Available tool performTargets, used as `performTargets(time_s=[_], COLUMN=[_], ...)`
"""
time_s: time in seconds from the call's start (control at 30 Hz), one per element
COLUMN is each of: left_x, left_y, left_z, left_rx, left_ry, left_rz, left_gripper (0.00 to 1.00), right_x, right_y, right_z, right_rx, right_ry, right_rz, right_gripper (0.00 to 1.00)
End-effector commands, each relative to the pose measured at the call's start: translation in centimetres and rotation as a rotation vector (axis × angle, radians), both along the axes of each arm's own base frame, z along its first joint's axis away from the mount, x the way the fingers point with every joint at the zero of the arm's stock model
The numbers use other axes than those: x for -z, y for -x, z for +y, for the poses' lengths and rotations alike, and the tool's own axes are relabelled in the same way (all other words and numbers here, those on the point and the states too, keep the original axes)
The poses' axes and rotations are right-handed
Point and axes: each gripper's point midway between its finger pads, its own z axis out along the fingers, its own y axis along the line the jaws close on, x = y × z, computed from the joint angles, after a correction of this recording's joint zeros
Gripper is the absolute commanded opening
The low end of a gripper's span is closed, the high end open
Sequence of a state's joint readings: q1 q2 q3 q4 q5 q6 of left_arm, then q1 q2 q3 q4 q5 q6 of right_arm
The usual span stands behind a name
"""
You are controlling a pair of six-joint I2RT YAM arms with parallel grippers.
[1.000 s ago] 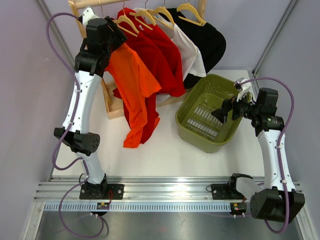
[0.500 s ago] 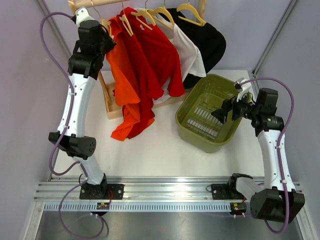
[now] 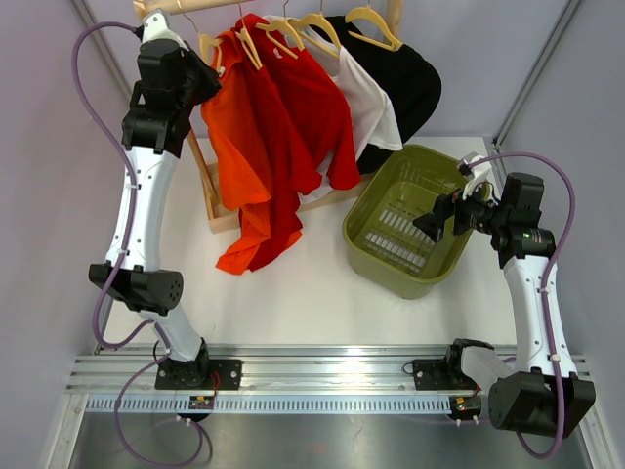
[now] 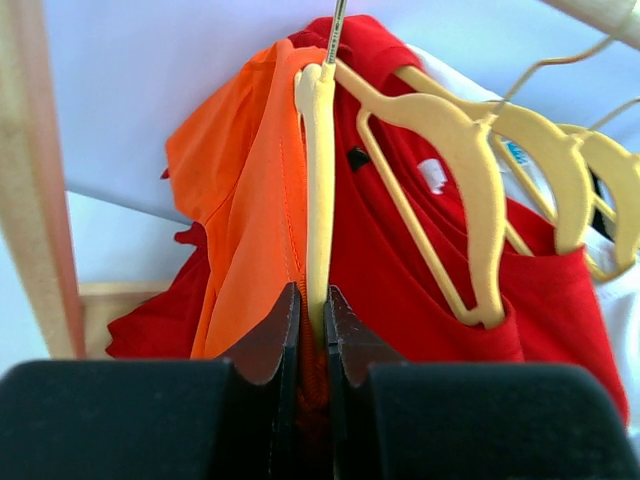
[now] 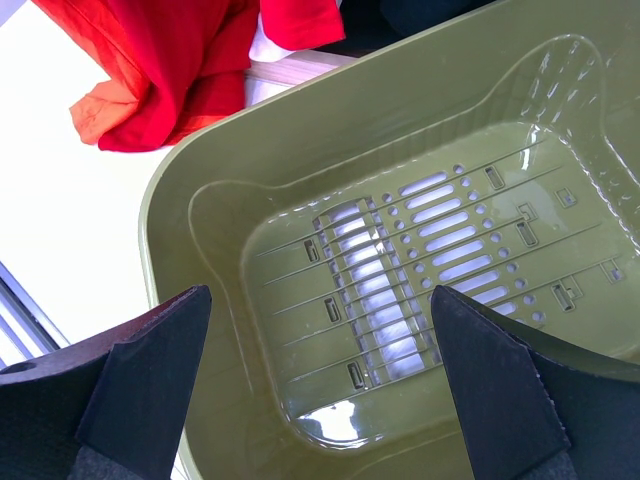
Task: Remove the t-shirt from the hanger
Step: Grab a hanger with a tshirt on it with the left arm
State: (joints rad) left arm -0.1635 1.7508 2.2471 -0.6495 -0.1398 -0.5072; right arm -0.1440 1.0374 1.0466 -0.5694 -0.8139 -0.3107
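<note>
An orange t-shirt [image 3: 239,147] hangs on a cream hanger [image 3: 208,46] at the left end of the wooden rack. My left gripper [image 3: 198,76] is up there, shut on the lower part of that hanger [image 4: 318,180] with orange cloth [image 4: 250,200] pinched in too. In the left wrist view the jaws [image 4: 313,310] clamp both sides of the hanger's arm. The hanger's hook still sits over the rail. My right gripper [image 3: 441,217] hovers open over the green basket [image 3: 363,210], with nothing between its fingers [image 5: 320,300].
Red [image 3: 303,107], white [image 3: 376,107] and black [image 3: 415,78] shirts hang on more cream hangers to the right of the orange one. The rack's wooden post and foot [image 3: 223,217] stand below my left gripper. The slotted basket [image 5: 230,150] holds nothing.
My left gripper has shut on the hanger and shifted left and up along the rack. The orange t-shirt has swung back and hangs straighter. The right arm has not moved.
</note>
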Motion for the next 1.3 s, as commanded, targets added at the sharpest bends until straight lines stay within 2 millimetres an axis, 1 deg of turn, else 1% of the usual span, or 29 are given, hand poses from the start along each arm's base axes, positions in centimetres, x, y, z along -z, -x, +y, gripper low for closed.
performTargets(time_s=[0.0,0.07,0.17,0.3,0.37,0.43,0.5,0.53,0.57,0.63,0.67,0.7,0.73,0.77,0.8,0.83,0.87,0.9,0.93,0.97,1.0,1.03,1.07,1.1,1.13,1.17,1.2,1.23,1.27], left_x=[-11.3,-11.8,-12.1,-11.5,-12.0,-11.9,-12.0,-11.5,-11.8,-11.4,-9.8,-10.4,-9.9,-8.3,-8.8,-8.4,-6.3,-5.9,-6.6,-6.0,-3.8,-4.2,-3.1,-0.4,0.4,0.6,3.2,3.8,4.5], left_y=[3.7,4.1,4.4,4.6,5.1,5.3,6.0,6.1,6.8,7.5,7.4,8.8,9.4,9.3,11.1,11.8,11.8,12.8,15.0,16.0,16.5,18.8,19.6,19.7,20.7,22.6,23.0,23.7,25.1], left_z=[-0.4,-0.6,-0.4,-0.5,-0.6,-0.6,-0.5,-0.5,-0.4,-0.4,-0.4,-0.2,-0.1,-0.1,0.0,0.1,0.1,-0.3,-0.3,-0.3,-0.6,-0.4,-0.4,-0.5,-0.6,-0.5,-0.9,-1.0,-1.1], left_rx=[0.065,0.08,0.075,0.085,0.094,0.098,0.101,0.105,0.108,0.113,0.114,0.113,0.117,0.12,0.128,0.13,0.132,0.172,0.187,0.202,0.228,0.235,0.245,0.261,0.277,0.288,0.322,0.338,0.355], left_ry=[0.026,0.022,0.012,0.004,-0.005,-0.016,-0.03,-0.035,-0.036,-0.042,-0.048,-0.052,-0.056,-0.068,-0.069,-0.074,-0.084,-0.098,-0.102,-0.121,-0.129,-0.134,-0.142,-0.157,-0.16,-0.17,-0.171,-0.172,-0.175], left_rz=[-0.354,-0.375,-0.383,-0.373,-0.394,-0.392,-0.39,-0.379,-0.387,-0.383,-0.356,-0.378,-0.374,-0.347,-0.368,-0.367,-0.325,-0.328,-0.36,-0.362,-0.325,-0.355,-0.339,-0.289,-0.283,-0.299,-0.256,-0.253,-0.252], left_gripper=[0.0,0.0,0.0,0.0,0.0,0.0,0.0,0.0,0.0,0.0,0.0,0.0,0.0,0.0,0.0,0.0,0.0,0.0,0.0,0.0,0.0,0.0,0.0,0.0,0.0,0.0,0.0,0.0,0.0], right_x=[-0.9,-0.9,-0.8,-0.8,-0.7,-0.7,-0.7,-0.6,-0.7,-0.5,-0.4,-0.5,-0.4,-0.4,-0.4,-0.4,-0.3,-0.4,-0.5,-0.7,-0.6,-0.7,-1.1,-0.7,-1.1,-0.7,-0.2,-0.4,-0.2], right_y=[0.1,0.1,0.1,0.1,0.2,0.5,0.8,0.8,0.8,1.0,1.0,1.2,1.4,1.5,1.9,2.2,2.5,3.1,3.4,3.7,4.2,4.4,4.5,4.8,4.9,4.9,5.5,5.7,5.9], right_z=[0.3,0.2,0.3,0.3,0.4,0.5,0.8,0.8,0.9,1.0,1.0,1.2,1.3,1.4,1.8,2.0,2.3,2.8,3.0,3.2,3.4,3.5,3.6,3.7,3.7,3.7,3.7,3.8,3.9], right_rx=[-0.022,-0.022,-0.024,-0.031,-0.037,-0.058,-0.078,-0.086,-0.094,-0.109,-0.114,-0.125,-0.139,-0.153,-0.186,-0.207,-0.227,-0.266,-0.286,-0.304,-0.336,-0.346,-0.355,-0.369,-0.382,-0.395,-0.418,-0.433,-0.447], right_ry=[0.012,0.013,0.012,0.012,0.016,0.022,0.019,0.024,0.024,0.025,0.026,0.022,0.027,0.025,0.018,0.012,0.002,-0.012,-0.019,-0.023,-0.027,-0.027,-0.025,-0.03,-0.024,-0.022,-0.014,-0.004,-0.003], right_rz=[-0.055,-0.057,-0.054,-0.053,-0.056,-0.063,-0.062,-0.066,-0.069,-0.067,-0.067,-0.067,-0.073,-0.077,-0.085,-0.086,-0.085,-0.088,-0.09,-0.097,-0.096,-0.094,-0.102,-0.079,-0.087,-0.068,-0.045,-0.045,-0.031], right_gripper=[0.99,0.99,0.99,0.99,0.99,0.99,1.0,0.99,1.0,1.0,0.99,1.0,0.99,0.99,0.99,0.99,0.99,0.99,1.0,0.99,0.99,0.99,1.0,0.99,0.99,0.99,0.99,0.99,1.0])
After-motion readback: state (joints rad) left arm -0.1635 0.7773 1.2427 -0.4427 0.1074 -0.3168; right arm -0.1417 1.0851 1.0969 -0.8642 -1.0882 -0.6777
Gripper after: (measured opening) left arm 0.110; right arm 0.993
